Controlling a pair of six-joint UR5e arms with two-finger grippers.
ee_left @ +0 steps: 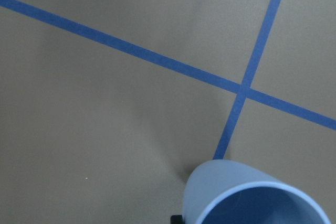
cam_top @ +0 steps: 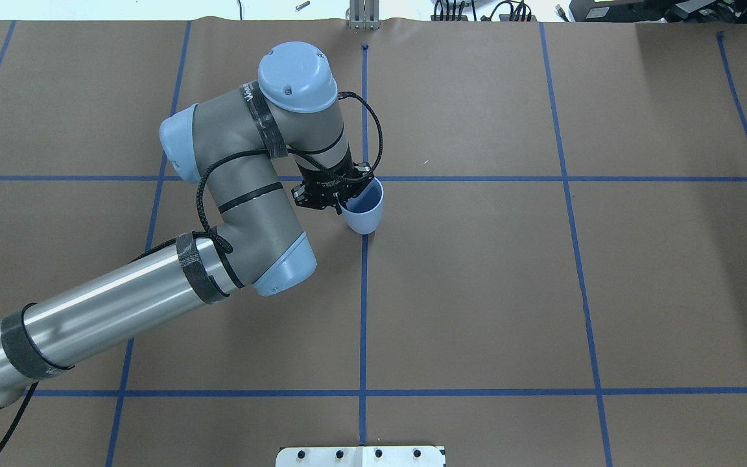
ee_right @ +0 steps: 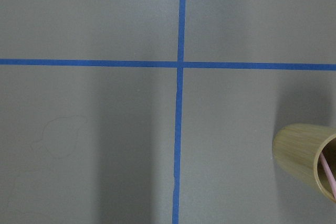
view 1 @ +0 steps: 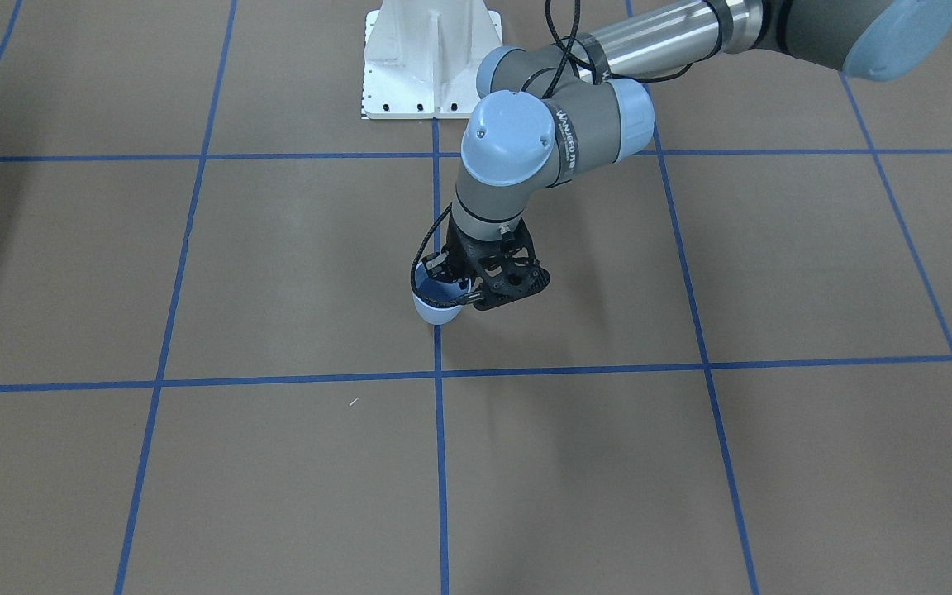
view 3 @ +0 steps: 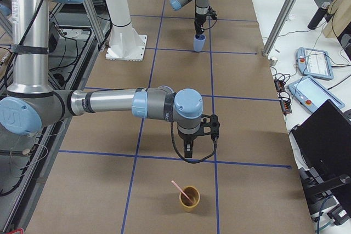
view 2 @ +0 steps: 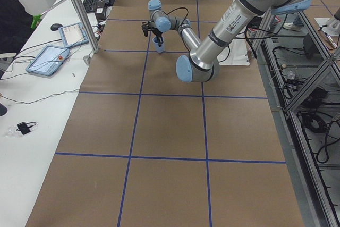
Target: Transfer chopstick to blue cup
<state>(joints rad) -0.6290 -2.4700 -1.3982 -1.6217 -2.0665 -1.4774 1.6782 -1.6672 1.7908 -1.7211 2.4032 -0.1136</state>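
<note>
- The left gripper point(cam_top: 341, 202) is pinching the blue cup point(cam_top: 367, 215) by its rim at the table's middle
- The right gripper point(view 3: 189, 154), finger state impossible to tell, is hovering near a tan cup point(view 3: 189, 202) at the right end
- The chopstick point(view 3: 180, 188) is sitting in that tan cup, not yet transferred

Left arm point(cam_top: 120, 305) reached in from the lower left of the overhead view, elbow bent, wrist point(cam_top: 296, 78) curled over toward frame center. Left gripper point(cam_top: 345, 202) pointed down, fingers pinched on the rim of the blue cup point(cam_top: 367, 217), one inside, one outside. Right arm point(view 3: 109, 104) stretched level across the middle of the right side view, wrist turned down. Right gripper point(view 3: 188, 150) pointed straight down, holding nothing visible; finger spacing unclear from that view.
</note>
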